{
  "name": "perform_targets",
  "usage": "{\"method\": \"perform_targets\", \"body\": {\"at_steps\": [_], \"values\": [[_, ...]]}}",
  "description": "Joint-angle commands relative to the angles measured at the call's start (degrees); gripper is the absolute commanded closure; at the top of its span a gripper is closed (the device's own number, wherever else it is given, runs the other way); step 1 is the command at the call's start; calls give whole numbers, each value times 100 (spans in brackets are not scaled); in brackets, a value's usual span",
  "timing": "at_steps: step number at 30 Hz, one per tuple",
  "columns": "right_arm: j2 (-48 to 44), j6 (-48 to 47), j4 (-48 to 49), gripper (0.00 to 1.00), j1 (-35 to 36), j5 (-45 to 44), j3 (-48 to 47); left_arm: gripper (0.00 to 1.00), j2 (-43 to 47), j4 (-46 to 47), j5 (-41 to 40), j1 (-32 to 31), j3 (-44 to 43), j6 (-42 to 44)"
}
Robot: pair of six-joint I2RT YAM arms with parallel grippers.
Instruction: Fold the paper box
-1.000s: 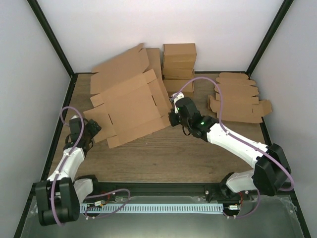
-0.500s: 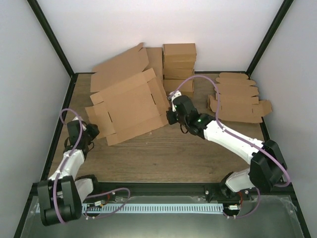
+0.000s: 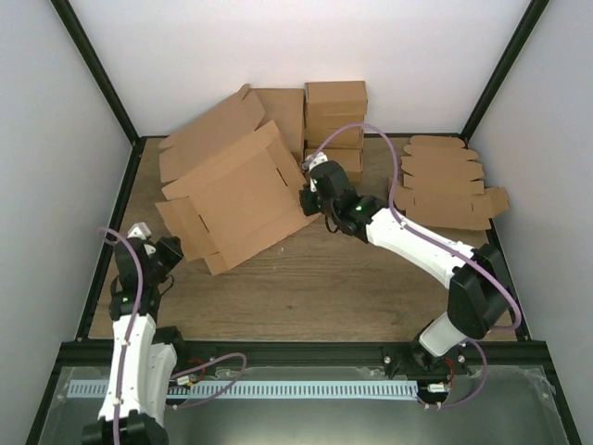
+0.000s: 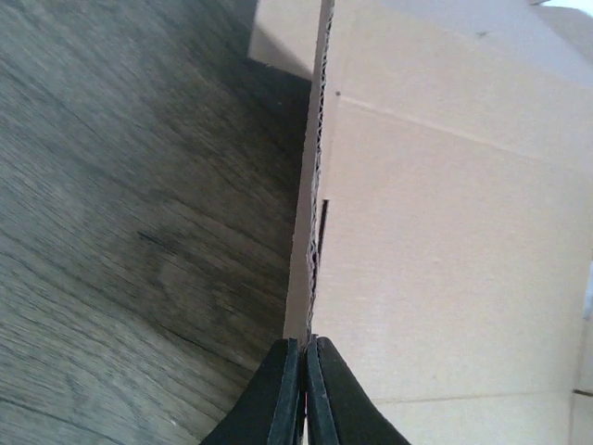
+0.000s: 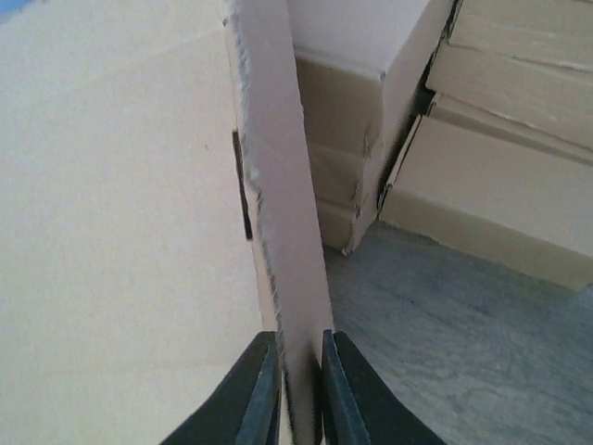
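The paper box (image 3: 236, 199) is a large unfolded brown cardboard blank, propped up at a slant on the wooden table, left of centre. My left gripper (image 3: 171, 248) is at its lower left flap. In the left wrist view the left gripper (image 4: 304, 345) is shut on the thin cardboard edge (image 4: 313, 232), with the panel (image 4: 445, 232) to its right. My right gripper (image 3: 309, 197) is at the box's right edge. The right wrist view has the right gripper (image 5: 301, 348) slightly open around an upright flap (image 5: 278, 185).
A stack of folded boxes (image 3: 335, 120) stands at the back centre, close behind my right gripper, and fills the upper right of the right wrist view (image 5: 500, 111). Another flat blank (image 3: 208, 130) leans behind the box. Several flat blanks (image 3: 445, 190) lie at the right.
My left gripper has shut on the box's left flap and its arm has drawn back. My right gripper moved up and left, and the box now stands steeper and further left.
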State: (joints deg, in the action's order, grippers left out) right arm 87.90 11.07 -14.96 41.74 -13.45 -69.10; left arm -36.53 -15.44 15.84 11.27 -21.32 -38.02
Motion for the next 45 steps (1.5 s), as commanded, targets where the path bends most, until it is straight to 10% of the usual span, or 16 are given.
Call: {"method": "perform_targets", "body": {"at_steps": [1,19,31,38,45], "values": [[301,-133,-17,84,-54,-164,-693,95,695,-866,457,7,-410,-388],[250,436,-1176,1,-122,495,-1316,96,910,-1937,957,-121,-1813,-938],[-1184,3008,-1711,0,-122,1133,-308,96,1253,-1656,781,-116,-1836,-1341],[-2304,5194,1397,0,-116,2995,2107,96,1342,-1619,816,-116,-1712,-1410],[-1607,5764,2612,2,70,3226,2210,96,1322,-1593,932,-116,-1688,-1417]]}}
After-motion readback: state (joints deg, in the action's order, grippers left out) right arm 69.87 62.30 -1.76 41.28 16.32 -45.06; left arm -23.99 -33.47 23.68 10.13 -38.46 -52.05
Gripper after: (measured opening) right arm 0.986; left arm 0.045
